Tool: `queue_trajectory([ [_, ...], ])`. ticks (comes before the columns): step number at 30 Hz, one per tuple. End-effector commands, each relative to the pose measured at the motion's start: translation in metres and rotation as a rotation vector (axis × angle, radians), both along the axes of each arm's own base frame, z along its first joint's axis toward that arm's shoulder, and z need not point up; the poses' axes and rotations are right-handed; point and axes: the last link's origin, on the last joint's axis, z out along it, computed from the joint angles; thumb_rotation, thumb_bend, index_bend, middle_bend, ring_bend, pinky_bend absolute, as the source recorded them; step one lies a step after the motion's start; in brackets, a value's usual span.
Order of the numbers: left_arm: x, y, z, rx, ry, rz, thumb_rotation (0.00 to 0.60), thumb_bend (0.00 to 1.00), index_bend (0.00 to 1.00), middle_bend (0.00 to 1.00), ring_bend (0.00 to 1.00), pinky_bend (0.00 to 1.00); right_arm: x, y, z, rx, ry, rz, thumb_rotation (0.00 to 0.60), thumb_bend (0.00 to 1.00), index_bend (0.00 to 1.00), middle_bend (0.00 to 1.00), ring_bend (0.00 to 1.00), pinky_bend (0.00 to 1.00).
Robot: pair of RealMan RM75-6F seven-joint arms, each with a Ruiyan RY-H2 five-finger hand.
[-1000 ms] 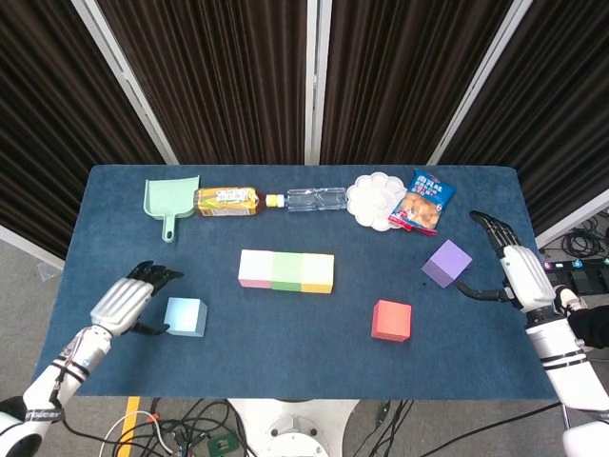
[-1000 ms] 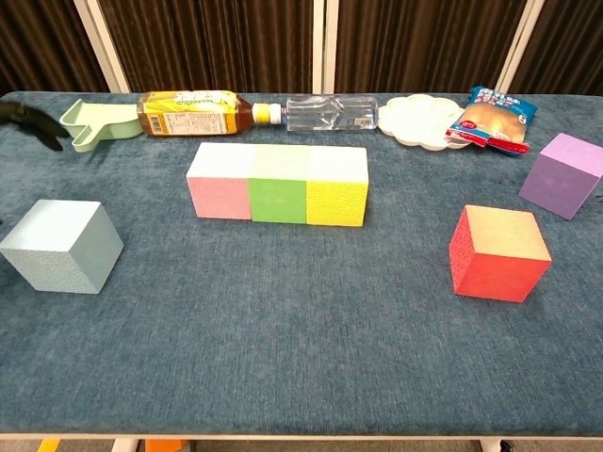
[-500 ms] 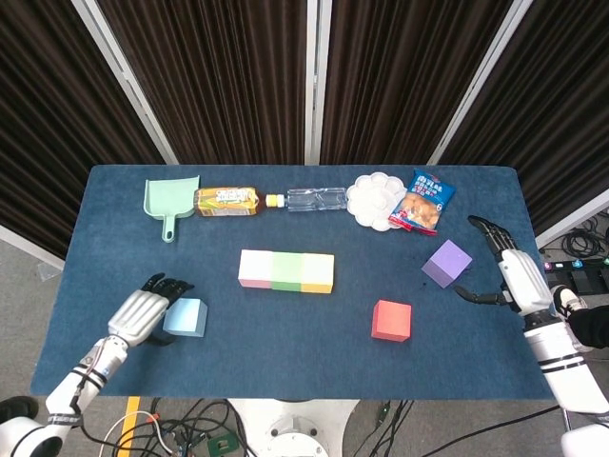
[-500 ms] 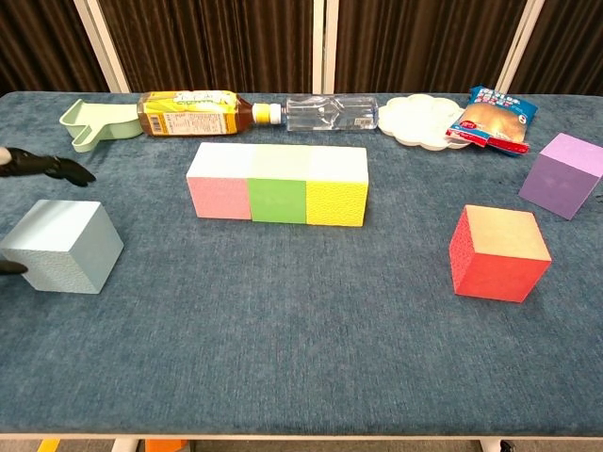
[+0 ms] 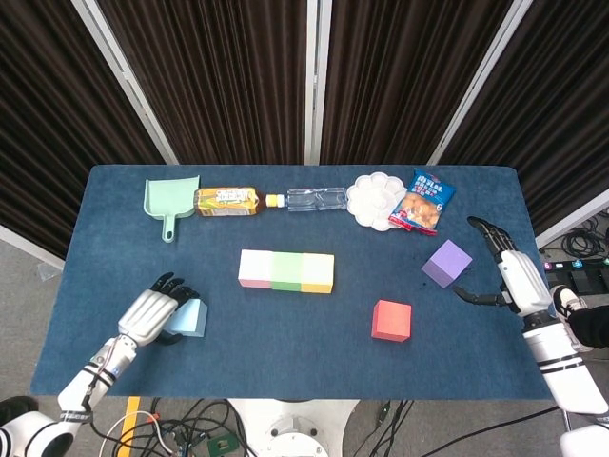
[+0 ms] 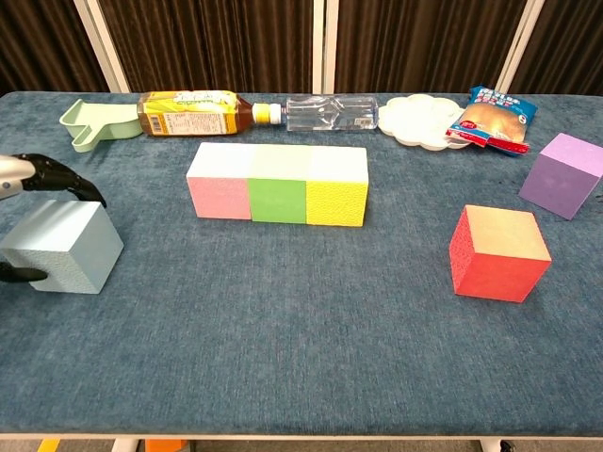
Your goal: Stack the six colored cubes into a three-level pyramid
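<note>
Bare cloth lies between the red cube [image 5: 391, 320] and three-cube row [image 5: 286, 271]; clutter lines the far edge.

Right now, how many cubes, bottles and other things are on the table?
Foam cubes: 6 - pink, green, yellow, light blue, red, purple
Plastic bottles: 2 - amber tea, clear empty
Green dustpan: 1
White paint palette: 1
Snack bag: 1
Total: 11

our head view looks steeply down on the whole table [image 5: 105, 248]. our chest view sits low and close, facing across it. we share the cube row [image 5: 286, 271] in both.
</note>
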Motion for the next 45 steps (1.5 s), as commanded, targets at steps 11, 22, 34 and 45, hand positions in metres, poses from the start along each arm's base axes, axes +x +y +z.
queue_trajectory([
  [11,0.033,0.037,0.037,0.073,-0.188,-0.039,0.6,0.16,0.41,0.45,0.25,0.09,0.0,0.004,0.005,-0.022,-0.007,0.002,0.6,0.11,0.0,0.05,0.0,0.0],
  [22,0.109,0.088,0.049,0.039,-0.172,-0.066,0.6,0.16,0.39,0.44,0.25,0.09,-0.003,0.008,0.009,-0.034,-0.01,-0.008,0.6,0.11,0.0,0.05,0.0,0.0],
  [34,0.17,0.121,0.016,0.017,-0.073,-0.118,0.6,0.16,0.39,0.44,0.25,0.09,-0.003,0.009,0.012,-0.039,-0.011,-0.009,0.6,0.1,0.0,0.05,0.0,0.0],
  [45,0.18,0.119,-0.007,0.003,-0.023,-0.104,0.6,0.16,0.39,0.44,0.25,0.09,-0.005,0.009,0.012,-0.039,-0.017,-0.012,0.6,0.11,0.0,0.05,0.0,0.0],
])
